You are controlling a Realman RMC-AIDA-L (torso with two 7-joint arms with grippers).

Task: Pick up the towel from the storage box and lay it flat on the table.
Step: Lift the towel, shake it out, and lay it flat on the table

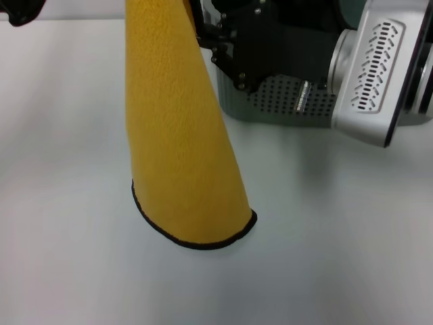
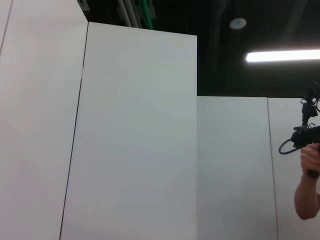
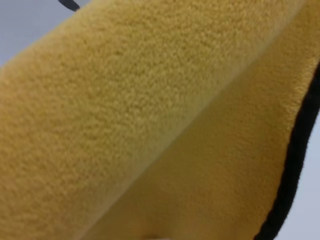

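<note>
While the towel (image 1: 179, 135) hangs yellow-face out, hem at the table (image 1: 67, 257) before the storage box (image 1: 284, 105), lift looks done; next: lower and spread flat; right gripper (image 1: 203, 30) grip hidden, cannot tell.

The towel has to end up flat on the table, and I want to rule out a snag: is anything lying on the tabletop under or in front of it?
Nothing visible does. The towel hangs yellow face out, out of the storage box, over bare white table; the box sits behind it.
</note>
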